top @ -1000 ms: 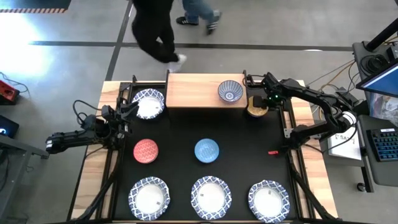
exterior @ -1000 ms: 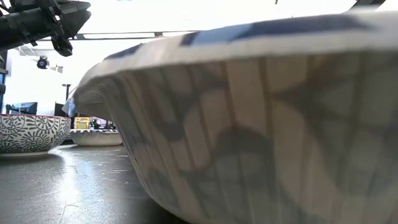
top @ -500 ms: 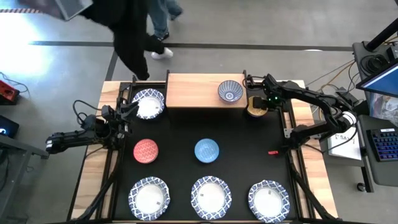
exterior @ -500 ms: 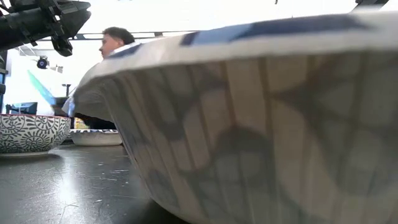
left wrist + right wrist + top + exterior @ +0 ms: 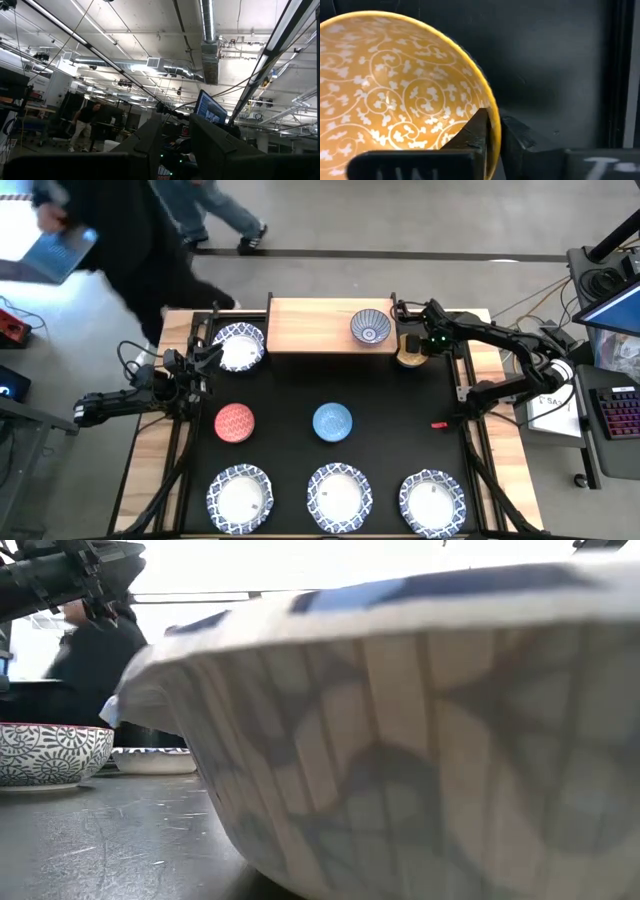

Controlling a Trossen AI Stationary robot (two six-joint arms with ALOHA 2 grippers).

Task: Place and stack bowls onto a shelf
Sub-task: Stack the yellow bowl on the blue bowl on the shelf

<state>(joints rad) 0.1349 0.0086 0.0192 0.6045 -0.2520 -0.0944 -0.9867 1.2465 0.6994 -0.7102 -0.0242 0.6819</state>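
- Right wrist view: right end effector (image 5: 492,137) pinches the thin rim of the round yellow-tan bowl (image 5: 395,85), glossy, with white scrollwork
- That bowl sits just beside the light-wood shelf (image 5: 310,326)
- Left end effector (image 5: 205,360): grip unclear

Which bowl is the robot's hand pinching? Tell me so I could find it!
Find the light-wood shelf at the table's far edge. Just off its right end, on the black mat, sits a small yellow-tan bowl with white swirls inside, its rim pinched by the right hand. It is the only yellow one; the blue-patterned bowl beside it stands on the shelf.
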